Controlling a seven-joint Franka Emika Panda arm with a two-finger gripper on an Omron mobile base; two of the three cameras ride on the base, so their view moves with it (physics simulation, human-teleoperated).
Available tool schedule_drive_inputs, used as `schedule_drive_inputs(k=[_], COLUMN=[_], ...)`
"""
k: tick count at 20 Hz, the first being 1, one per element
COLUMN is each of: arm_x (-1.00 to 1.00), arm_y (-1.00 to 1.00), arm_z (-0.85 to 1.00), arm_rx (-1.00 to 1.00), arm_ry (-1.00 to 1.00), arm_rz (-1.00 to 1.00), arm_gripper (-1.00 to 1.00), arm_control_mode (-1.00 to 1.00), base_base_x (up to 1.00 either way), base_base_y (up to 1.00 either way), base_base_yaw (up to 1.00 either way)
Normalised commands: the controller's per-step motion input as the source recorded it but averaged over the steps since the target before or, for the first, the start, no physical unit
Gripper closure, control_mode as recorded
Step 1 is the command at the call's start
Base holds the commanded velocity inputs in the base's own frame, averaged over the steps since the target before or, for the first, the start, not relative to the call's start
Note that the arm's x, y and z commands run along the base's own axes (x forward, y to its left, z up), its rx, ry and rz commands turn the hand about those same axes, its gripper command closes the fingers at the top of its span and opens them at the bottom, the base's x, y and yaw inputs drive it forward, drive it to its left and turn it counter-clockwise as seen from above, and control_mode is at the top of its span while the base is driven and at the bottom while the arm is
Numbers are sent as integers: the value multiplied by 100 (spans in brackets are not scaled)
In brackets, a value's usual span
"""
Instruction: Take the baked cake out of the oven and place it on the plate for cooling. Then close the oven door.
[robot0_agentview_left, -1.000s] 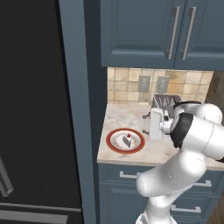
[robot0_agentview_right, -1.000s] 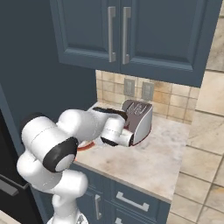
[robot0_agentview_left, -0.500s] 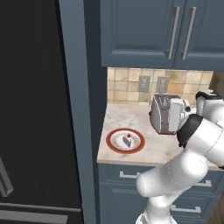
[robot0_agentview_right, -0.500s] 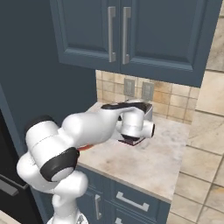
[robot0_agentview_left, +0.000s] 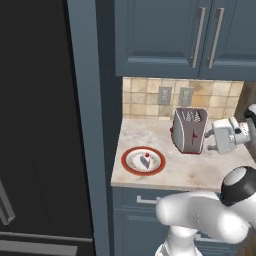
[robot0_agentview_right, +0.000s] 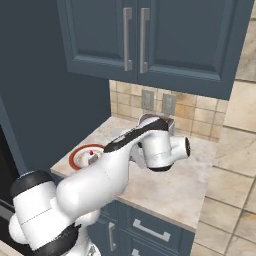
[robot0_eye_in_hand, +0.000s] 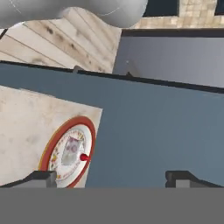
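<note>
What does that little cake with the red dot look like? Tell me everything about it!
The baked cake is a small pale grey-white wedge with a red cherry-like dot on top. It sits upright in the middle of a round plate with a red rim and a pale patterned centre, near the counter's left front corner. Only the plate touches it. The toaster stands apart behind it, and the open gripper is away from it, holding nothing.

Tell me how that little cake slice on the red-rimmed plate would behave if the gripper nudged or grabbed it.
The cake is a small narrow wedge, so it would probably tip or slide on the plate under a sideways nudge. It looks soft, so a firm pinch would likely squash it. The cherry-like dot on top might come off if touched.
</note>
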Motion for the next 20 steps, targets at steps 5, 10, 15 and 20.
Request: schedule_drive_inputs(k=[5,10,15,20], arm_x=[-100,-99,-67,-8], arm_y=[26,81,97,61], arm_z=[0,0,12,25], arm_rx=[-32,-49,-60,-53], arm_ry=[-50,-32,0,28], arm_rz=[-2,-13,-14,-2], arm_gripper=[-100,-100,-100,-100], arm_control_mode=[-100,-100,-100,-100], base_base_x=[0,0,0,0], base_base_y=[0,0,0,0], base_base_yaw=[0,0,0,0])
